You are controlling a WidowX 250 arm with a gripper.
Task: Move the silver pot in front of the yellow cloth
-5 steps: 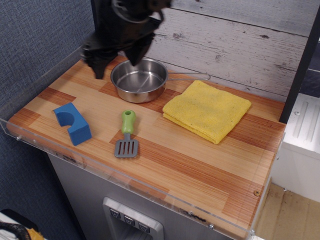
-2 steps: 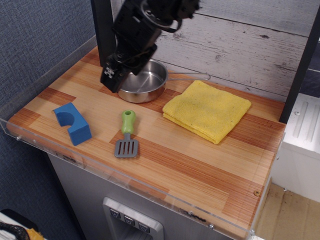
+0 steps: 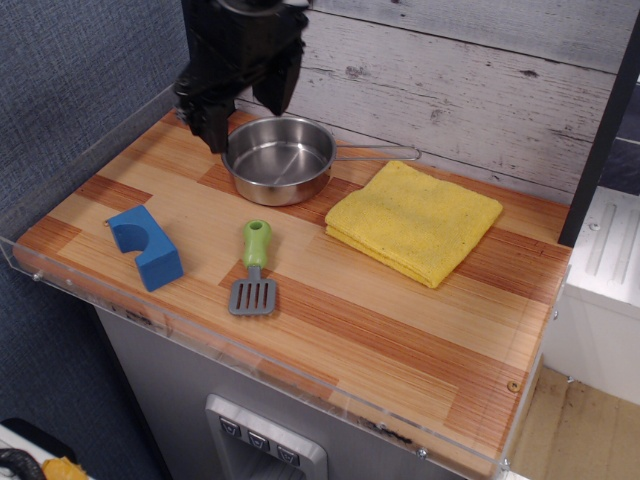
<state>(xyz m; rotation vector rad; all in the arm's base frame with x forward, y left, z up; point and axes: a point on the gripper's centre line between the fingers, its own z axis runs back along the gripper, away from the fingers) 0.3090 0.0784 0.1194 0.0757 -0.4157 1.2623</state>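
Observation:
The silver pot (image 3: 278,158) stands upright at the back left of the wooden counter. Its thin wire handle (image 3: 378,153) points right along the wall. The yellow cloth (image 3: 414,220) lies folded to the pot's right, and its back corner lies close to the handle. My black gripper (image 3: 246,113) hangs over the pot's back left rim. Its fingers are spread apart, with one finger (image 3: 213,130) just outside the rim on the left. It holds nothing.
A green-handled grey spatula (image 3: 254,268) lies in front of the pot. A blue block (image 3: 146,245) sits at the front left. A clear plastic lip (image 3: 250,362) runs along the counter's front and left edges. A grey plank wall (image 3: 470,90) stands behind.
The gripper dipped low and tilted over the pot's left rim, then swung back, still tilted, to the pot's back left. The pot, cloth and spatula have not moved.

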